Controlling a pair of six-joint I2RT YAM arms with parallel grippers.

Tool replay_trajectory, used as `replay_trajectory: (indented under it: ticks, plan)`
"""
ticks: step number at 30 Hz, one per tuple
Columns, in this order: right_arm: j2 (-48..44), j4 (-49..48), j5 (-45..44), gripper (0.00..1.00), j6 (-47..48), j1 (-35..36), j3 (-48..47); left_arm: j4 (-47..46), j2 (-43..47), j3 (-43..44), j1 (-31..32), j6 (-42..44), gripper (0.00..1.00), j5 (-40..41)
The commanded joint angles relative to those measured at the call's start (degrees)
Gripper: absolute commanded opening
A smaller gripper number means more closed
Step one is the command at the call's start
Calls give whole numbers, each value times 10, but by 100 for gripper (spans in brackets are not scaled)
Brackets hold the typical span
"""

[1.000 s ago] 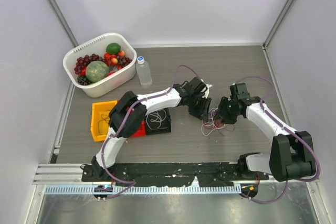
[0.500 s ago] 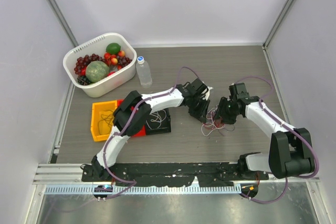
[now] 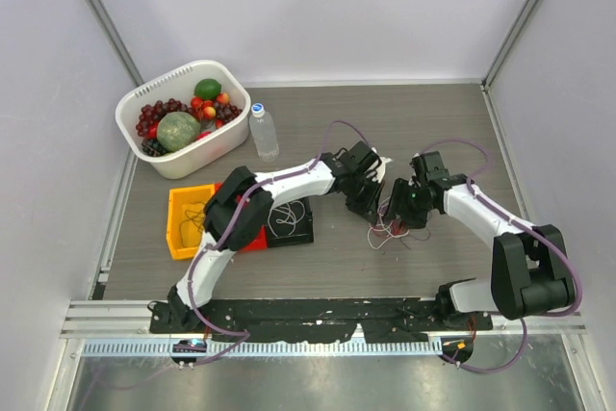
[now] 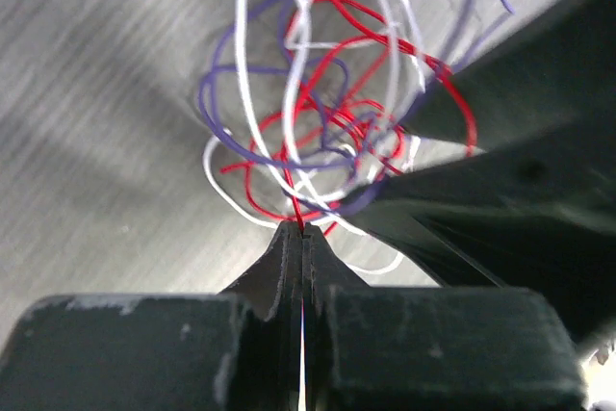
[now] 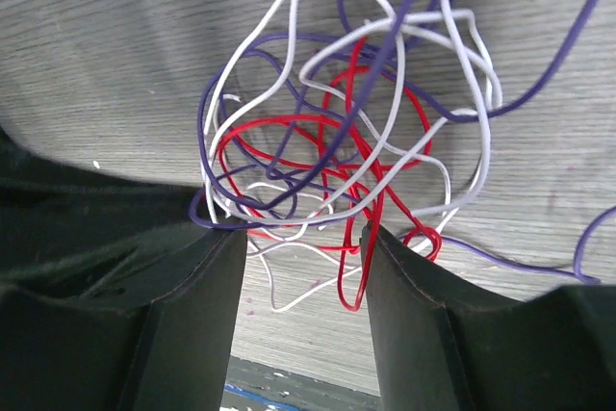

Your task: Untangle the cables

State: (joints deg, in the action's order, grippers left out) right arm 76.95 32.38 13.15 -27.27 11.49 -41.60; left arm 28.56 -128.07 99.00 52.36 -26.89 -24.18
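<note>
L claw (image 4: 302, 234) pinching cables (image 4: 318, 132), R claw (image 5: 303, 235) wide, white tub (image 3: 202, 155) w/ fruit (image 3: 178, 130)

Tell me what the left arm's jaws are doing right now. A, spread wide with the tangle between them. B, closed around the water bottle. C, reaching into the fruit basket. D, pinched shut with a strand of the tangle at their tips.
D: in the left wrist view the left gripper has its jaws pressed together, with a red strand of the cables running into their tips.
</note>
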Motion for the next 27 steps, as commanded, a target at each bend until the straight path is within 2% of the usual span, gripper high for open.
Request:
replay_trajectory:
  ticks: [1, 6, 9, 15, 20, 27]
  plan:
    - [12, -23, -7, 56, -2, 9, -36, -24, 107, -28, 0, 9, 0, -42]
    - [41, -29, -32, 49, -25, 9, -42, -54, 185, -79, 0, 19, 0, -39]
    - [52, -27, -52, 40, -27, 9, -46, -55, 228, -92, 0, 39, 0, -29]
    - [49, -8, -120, 29, -27, 7, -37, -61, 323, -82, 0, 98, 0, 13]
    - [42, 8, -174, 29, -31, -11, -21, -107, 410, -42, -1, 158, 0, 61]
    - [28, 21, -202, 38, -31, -43, -11, -168, 474, 68, 0, 227, 0, 141]
